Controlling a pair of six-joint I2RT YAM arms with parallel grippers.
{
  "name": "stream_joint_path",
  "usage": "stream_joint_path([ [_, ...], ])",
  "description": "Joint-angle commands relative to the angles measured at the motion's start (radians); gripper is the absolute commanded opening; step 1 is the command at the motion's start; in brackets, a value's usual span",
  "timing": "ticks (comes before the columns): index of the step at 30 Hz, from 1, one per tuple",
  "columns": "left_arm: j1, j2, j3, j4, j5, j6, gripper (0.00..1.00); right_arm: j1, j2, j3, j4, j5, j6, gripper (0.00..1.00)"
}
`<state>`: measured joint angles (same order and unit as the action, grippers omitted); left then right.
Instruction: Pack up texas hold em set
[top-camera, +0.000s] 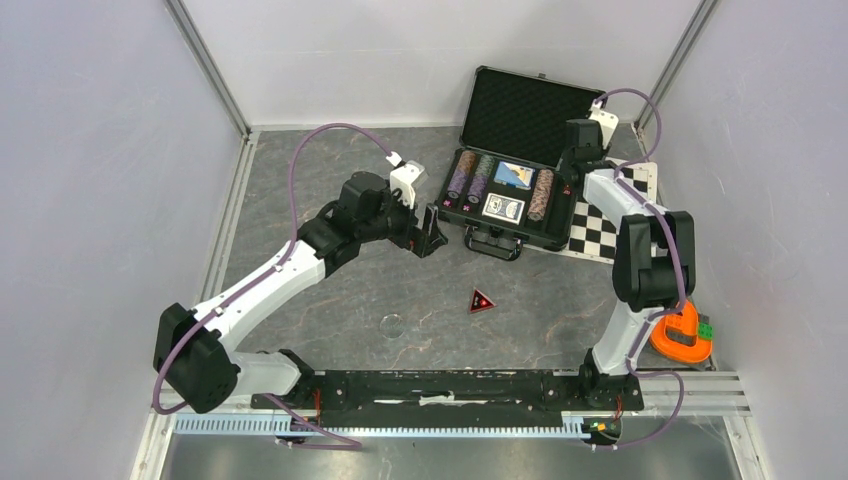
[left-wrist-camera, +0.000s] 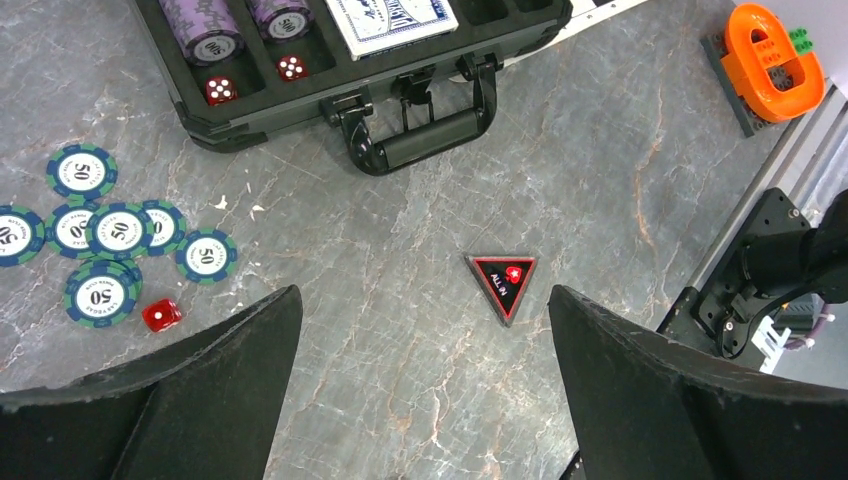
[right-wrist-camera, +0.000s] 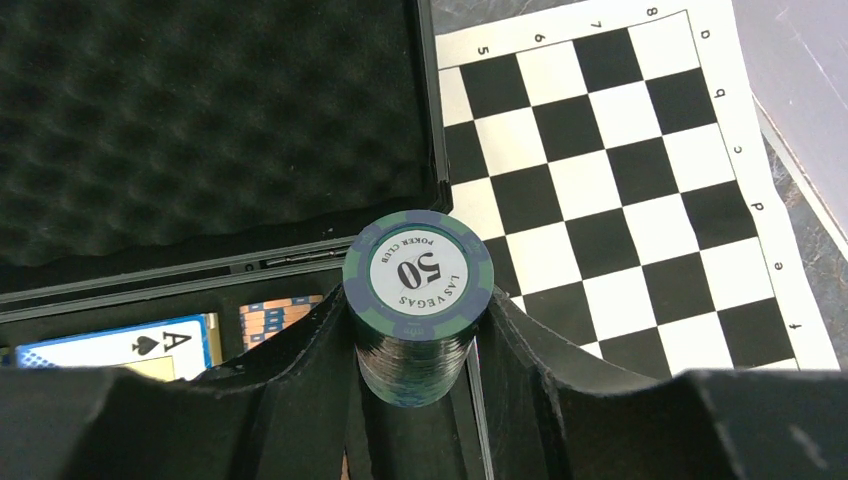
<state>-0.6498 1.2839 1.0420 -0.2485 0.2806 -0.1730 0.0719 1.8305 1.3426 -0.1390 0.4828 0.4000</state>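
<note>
Right now the step in hand looks like putting a stack of teal chips (right-wrist-camera: 417, 275) into the open case (top-camera: 528, 112). The right gripper (right-wrist-camera: 415, 350) hangs over the case's right end, beside the row of brown-white chips (right-wrist-camera: 275, 318) and the card deck (right-wrist-camera: 115, 350). The checkered mat (right-wrist-camera: 620, 190) lies just past that end.

To do it well, I would line the stack up with the dark empty channel at that end before lowering. It should come down slowly and level, because the fingers (right-wrist-camera: 310, 370) press only on the chip rims, so a tilt or a knock on the case wall could spill the lower chips. The grip should probably be let go only once the stack is bedded in the foam.

The right fingers are about half closed, clamped on either side of the teal stack. Its printed face looks straight at the wrist camera.

The left gripper (left-wrist-camera: 422, 330) is spread as wide as it goes and holds nothing. It hovers over bare table in front of the case handle, near a small black-and-red triangular marker (left-wrist-camera: 502, 287).

Loose teal chips (left-wrist-camera: 100, 245) and a red die (left-wrist-camera: 161, 315) lie on the table off the case's front left corner, not yet packed. Purple chips (left-wrist-camera: 205, 25) and two more dice (left-wrist-camera: 221, 89) already sit inside the case.
</note>
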Motion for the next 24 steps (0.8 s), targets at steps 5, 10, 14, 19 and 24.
stream_joint_path([
  [5,0.012,-0.021,0.015,-0.009,-0.02,0.067,0.98,0.002,0.043,0.062,0.107,0.054,-0.023,0.0],
  [10,0.015,-0.029,0.017,-0.005,-0.026,0.072,0.98,0.001,0.066,0.055,0.125,0.053,-0.035,0.0],
  [14,0.015,-0.02,0.018,0.0,-0.022,0.069,0.98,0.001,0.075,0.037,0.13,0.05,-0.025,0.0],
  [19,0.015,-0.02,0.023,0.009,-0.019,0.076,0.98,0.004,0.073,-0.009,0.185,0.049,-0.029,0.0],
  [24,0.015,-0.024,0.015,0.01,-0.018,0.078,0.98,0.016,0.092,-0.008,0.178,0.035,-0.066,0.0],
])
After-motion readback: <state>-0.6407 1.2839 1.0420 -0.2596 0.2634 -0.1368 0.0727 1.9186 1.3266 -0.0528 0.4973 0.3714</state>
